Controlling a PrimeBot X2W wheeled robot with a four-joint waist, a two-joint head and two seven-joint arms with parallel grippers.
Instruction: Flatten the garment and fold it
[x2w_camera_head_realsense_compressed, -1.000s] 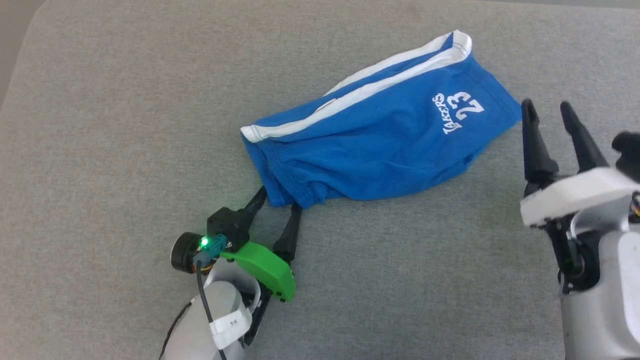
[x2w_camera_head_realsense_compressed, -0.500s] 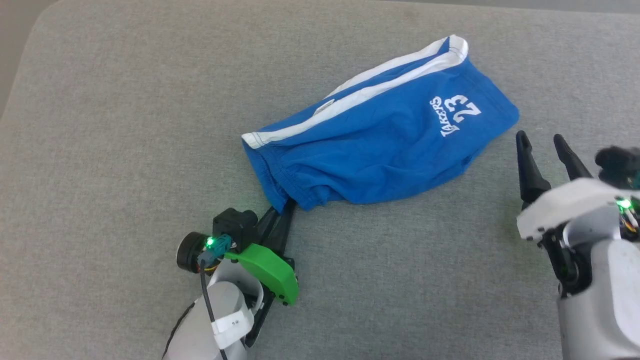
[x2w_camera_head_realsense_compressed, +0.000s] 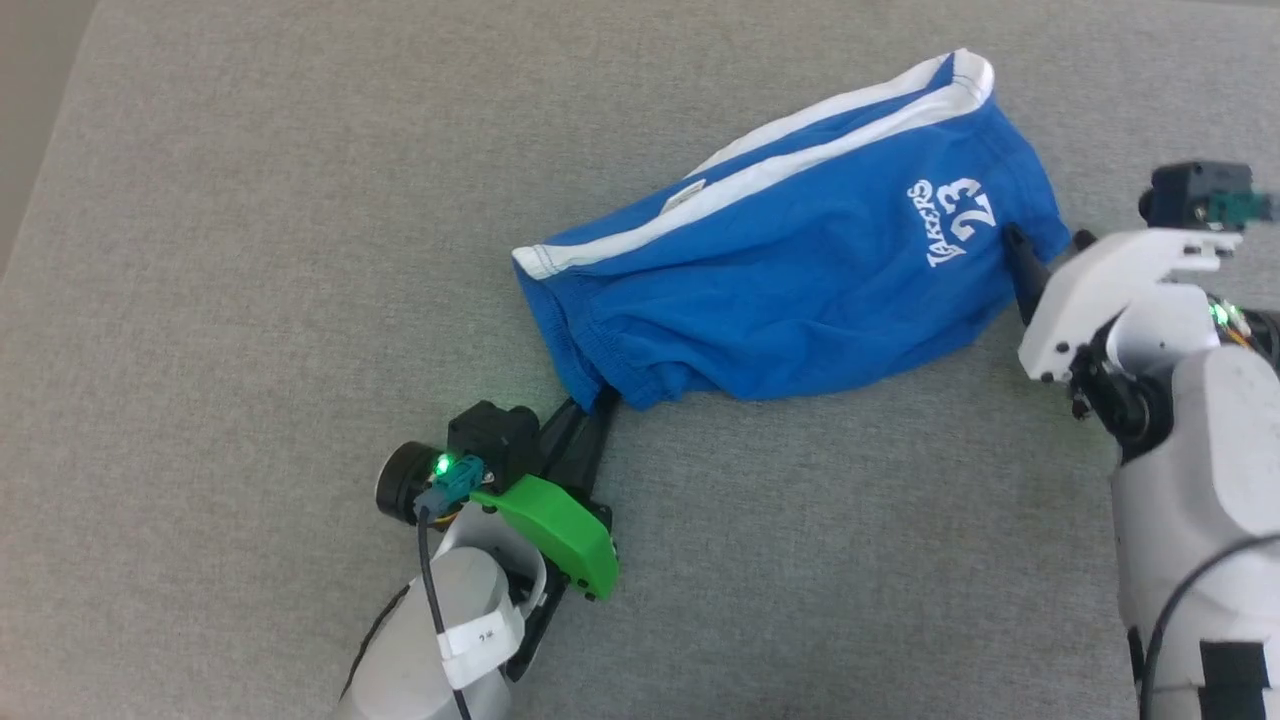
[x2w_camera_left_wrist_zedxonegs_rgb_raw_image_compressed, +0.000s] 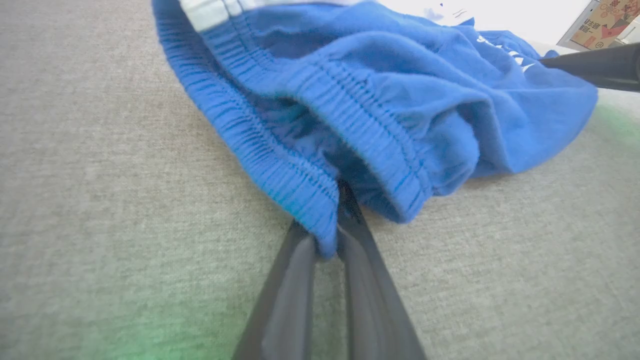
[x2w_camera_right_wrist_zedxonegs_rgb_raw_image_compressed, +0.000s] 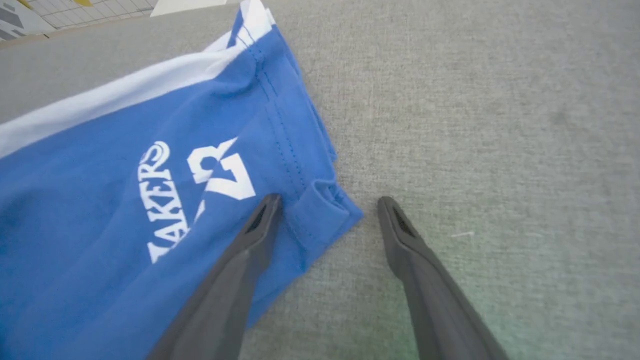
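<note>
Your garment, the bright blue shorts, lies slantwise on the grey cloth-covered worktop. It is bunched rather than flat. The gathered waistband is at its lower left end in the head view. The leg hem is at the upper right. White side stripes run along the far edge, and the white "LAKERS 23" print faces up near the hem.

At the waistband end, your left gripper has its fingers pressed together on a fold of the elastic edge. The left wrist view shows blue ribbed cloth pinched between the two dark tips, low against the worktop.

At the other end, your right gripper has its fingers spread wide and is holding nothing. They straddle the hem corner. One finger lies over the blue cloth just beside the print. The other is over bare worktop just past the corner.
</note>
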